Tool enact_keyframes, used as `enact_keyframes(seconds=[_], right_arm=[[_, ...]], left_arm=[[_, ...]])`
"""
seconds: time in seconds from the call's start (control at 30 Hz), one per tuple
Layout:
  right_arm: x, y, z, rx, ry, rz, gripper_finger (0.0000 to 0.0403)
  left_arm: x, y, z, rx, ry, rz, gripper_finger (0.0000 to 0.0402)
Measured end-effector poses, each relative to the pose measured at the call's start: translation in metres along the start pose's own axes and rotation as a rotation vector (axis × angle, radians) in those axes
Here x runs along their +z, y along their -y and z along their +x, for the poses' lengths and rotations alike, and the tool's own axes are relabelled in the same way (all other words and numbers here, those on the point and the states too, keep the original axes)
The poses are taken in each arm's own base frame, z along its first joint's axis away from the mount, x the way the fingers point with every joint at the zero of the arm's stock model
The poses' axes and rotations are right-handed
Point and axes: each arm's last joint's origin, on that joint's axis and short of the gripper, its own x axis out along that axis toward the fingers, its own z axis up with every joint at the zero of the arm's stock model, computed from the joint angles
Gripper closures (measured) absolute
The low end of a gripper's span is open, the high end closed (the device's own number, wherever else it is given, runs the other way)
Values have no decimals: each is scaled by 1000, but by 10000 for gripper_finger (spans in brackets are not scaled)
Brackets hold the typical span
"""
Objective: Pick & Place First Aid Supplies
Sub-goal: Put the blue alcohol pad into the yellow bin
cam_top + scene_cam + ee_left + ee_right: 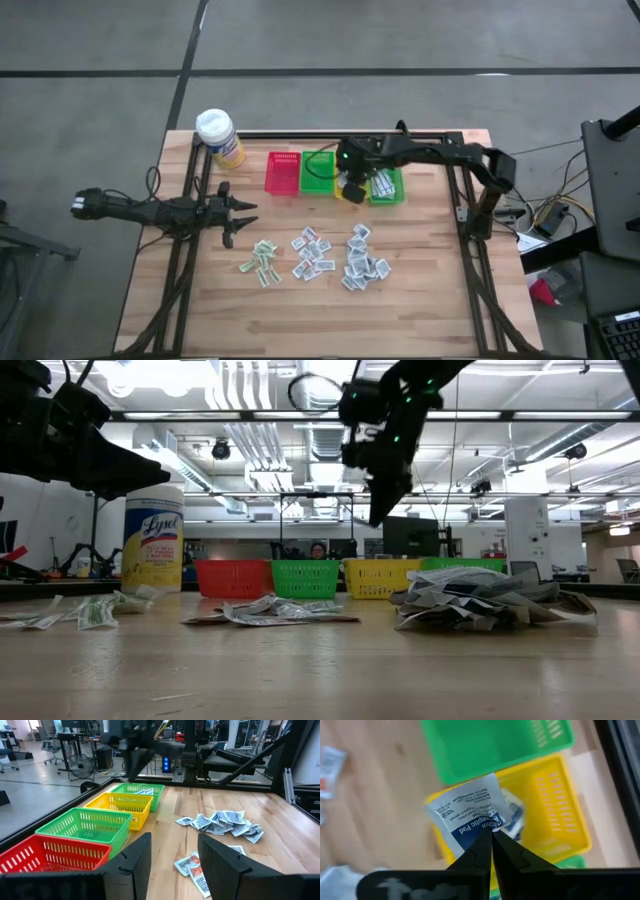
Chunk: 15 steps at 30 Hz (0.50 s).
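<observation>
The first aid supplies lie as small white packets in three loose piles on the wooden table: left (260, 258), middle (312, 252) and right (362, 262). My right gripper (491, 836) hangs over the yellow basket (555, 805) at the far side, shut on one white-and-blue packet (467, 810). Another packet (514, 815) lies inside that basket. My left gripper (236, 214) waits open near the table's left edge, nothing between its fingers (132, 865). My right gripper pinches one packet by its blue-printed end (479, 826) between its two fingertips. The fingers slant down from above. The packet juts out past the fingertips, lifted clear above the yellow basket.
A row of baskets stands at the far side: red (283, 172), green (318, 170), yellow, and a second green one (386, 186) holding packets. A yellow wipes canister (218, 136) stands at the far left corner. Bare wood lies along the near edge.
</observation>
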Motion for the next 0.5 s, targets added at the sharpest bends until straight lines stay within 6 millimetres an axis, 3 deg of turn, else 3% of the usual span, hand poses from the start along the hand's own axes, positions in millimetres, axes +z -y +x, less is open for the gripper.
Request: enact_keyframes(seconds=[0.23,0.5], right_arm=[[6,24,35,-22,-111,28,394],[2,31,64,-20,-190,23,394]], left_arm=[[0,0,0,0,0,-3,243],[0,0,0,0,-2,-19,243]])
